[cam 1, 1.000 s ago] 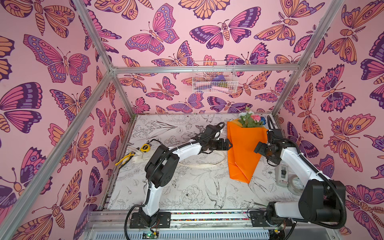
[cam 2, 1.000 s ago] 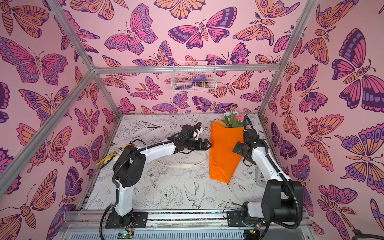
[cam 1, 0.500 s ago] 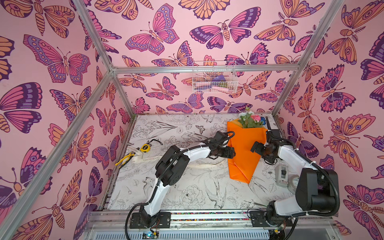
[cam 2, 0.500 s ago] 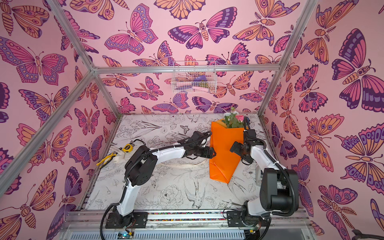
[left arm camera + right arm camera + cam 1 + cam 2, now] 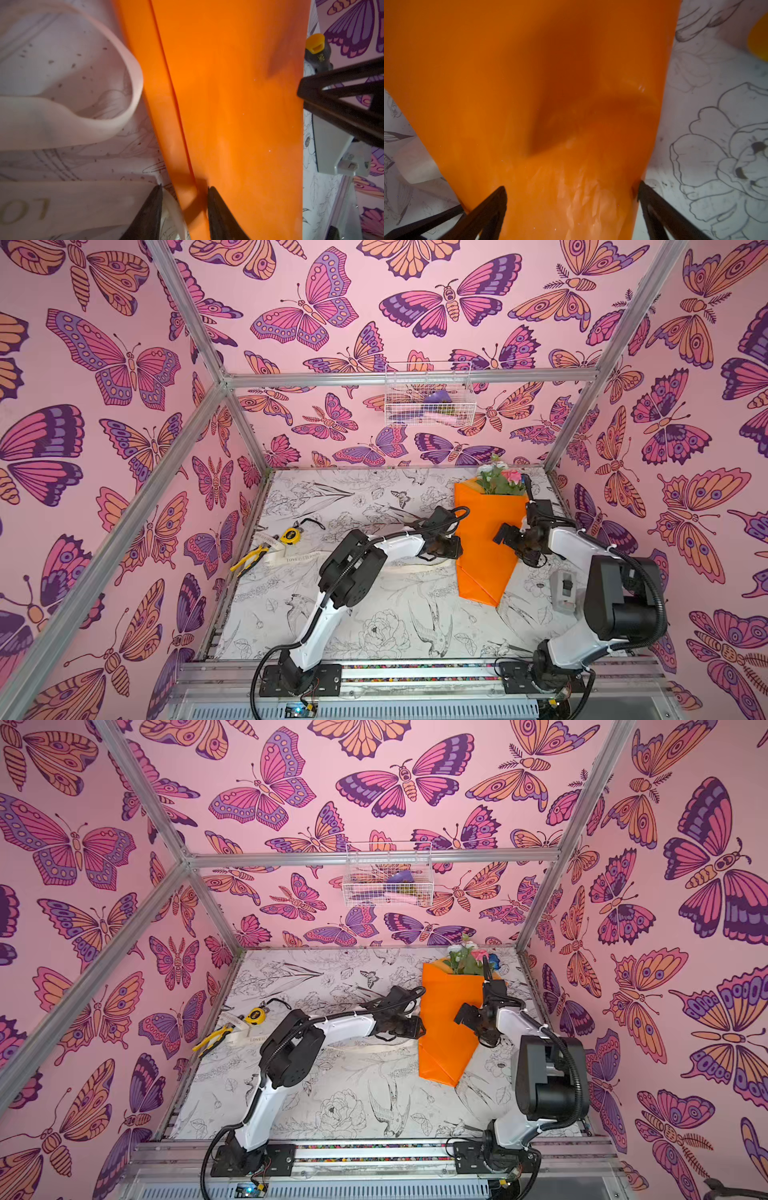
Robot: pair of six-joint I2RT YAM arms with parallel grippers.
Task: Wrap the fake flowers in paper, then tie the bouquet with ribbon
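Note:
The bouquet of fake flowers (image 5: pixel 484 539) (image 5: pixel 446 1019) lies on the table at the back right. It is an orange paper cone with pink, white and blue blooms (image 5: pixel 498 479) at its far end. My left gripper (image 5: pixel 455 549) (image 5: pixel 185 199) is at the cone's left edge, jaws narrowed but still apart. The paper's folded edge and a bit of cream ribbon (image 5: pixel 62 124) sit between them. My right gripper (image 5: pixel 505 537) (image 5: pixel 572 195) stands wide open, straddling the cone from the right, its fingertips (image 5: pixel 500 197) at the paper's sides.
The cream ribbon (image 5: pixel 299 558) runs across the table from the left wall towards the bouquet. A yellow tape measure (image 5: pixel 290 536) and yellow pliers (image 5: pixel 249 560) lie at the left wall. A grey device (image 5: pixel 563 591) sits right of the cone. A wire basket (image 5: pixel 428 396) hangs on the back wall.
My left gripper has moved down at the cone's left edge and its jaws have narrowed. My right gripper has shifted left over the cone, still wide open.

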